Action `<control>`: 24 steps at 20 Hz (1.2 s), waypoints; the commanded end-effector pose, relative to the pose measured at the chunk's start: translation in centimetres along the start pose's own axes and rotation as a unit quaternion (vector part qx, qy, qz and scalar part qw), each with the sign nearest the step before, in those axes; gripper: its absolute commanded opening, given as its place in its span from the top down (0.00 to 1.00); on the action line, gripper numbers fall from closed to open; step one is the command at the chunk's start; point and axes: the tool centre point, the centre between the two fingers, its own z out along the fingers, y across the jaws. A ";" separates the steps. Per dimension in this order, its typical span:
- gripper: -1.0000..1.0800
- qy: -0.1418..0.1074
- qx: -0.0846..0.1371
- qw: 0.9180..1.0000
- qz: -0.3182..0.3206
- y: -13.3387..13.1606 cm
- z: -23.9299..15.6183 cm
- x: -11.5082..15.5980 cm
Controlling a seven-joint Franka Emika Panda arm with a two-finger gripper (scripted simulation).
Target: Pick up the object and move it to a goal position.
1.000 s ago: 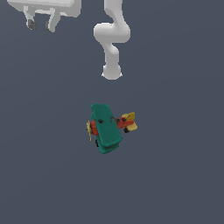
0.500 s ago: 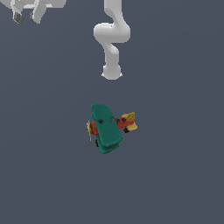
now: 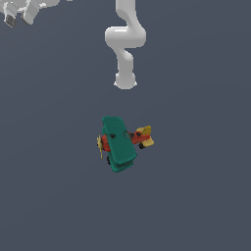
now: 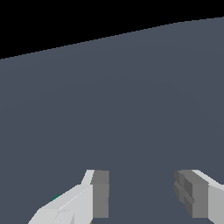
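The object (image 3: 120, 142), a small toy biplane with teal-green wings, a red body and a yellow propeller and tail, rests on the dark floor near the middle of the exterior view. My gripper (image 3: 18, 15) is far from it, at the upper left corner of the exterior view and partly cut off by the frame edge. In the wrist view the gripper (image 4: 142, 192) stands open, with only bare floor between its two grey pads (image 4: 100, 194). A tiny teal speck shows beside one finger; the plane is otherwise out of that view.
The arm's white base and lower links (image 3: 125, 46) stand behind the plane at the top centre of the exterior view. Flat dark grey floor (image 3: 196, 196) surrounds the plane.
My gripper has drifted further toward the exterior view's upper left corner, leaving less of it in frame. The plane has not moved.
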 end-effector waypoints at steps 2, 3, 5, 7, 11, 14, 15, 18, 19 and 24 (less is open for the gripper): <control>0.38 0.013 0.010 1.000 0.013 1.0 0.2 -0.1; 0.38 0.016 0.014 1.000 0.017 1.3 0.3 -0.1; 0.38 0.022 0.020 0.999 0.024 1.8 0.5 -0.3; 0.38 0.027 0.027 0.999 0.032 2.3 0.7 -0.5; 0.38 0.037 0.041 0.997 0.047 3.2 1.3 -1.0; 0.38 0.044 0.052 0.996 0.058 3.8 1.9 -1.5; 0.38 0.045 0.056 0.995 0.062 3.9 2.1 -1.7; 0.38 0.050 0.068 0.994 0.073 4.4 2.7 -2.3; 0.38 0.052 0.072 0.993 0.077 4.6 3.0 -2.5; 0.38 0.057 0.093 0.989 0.096 5.2 4.2 -3.9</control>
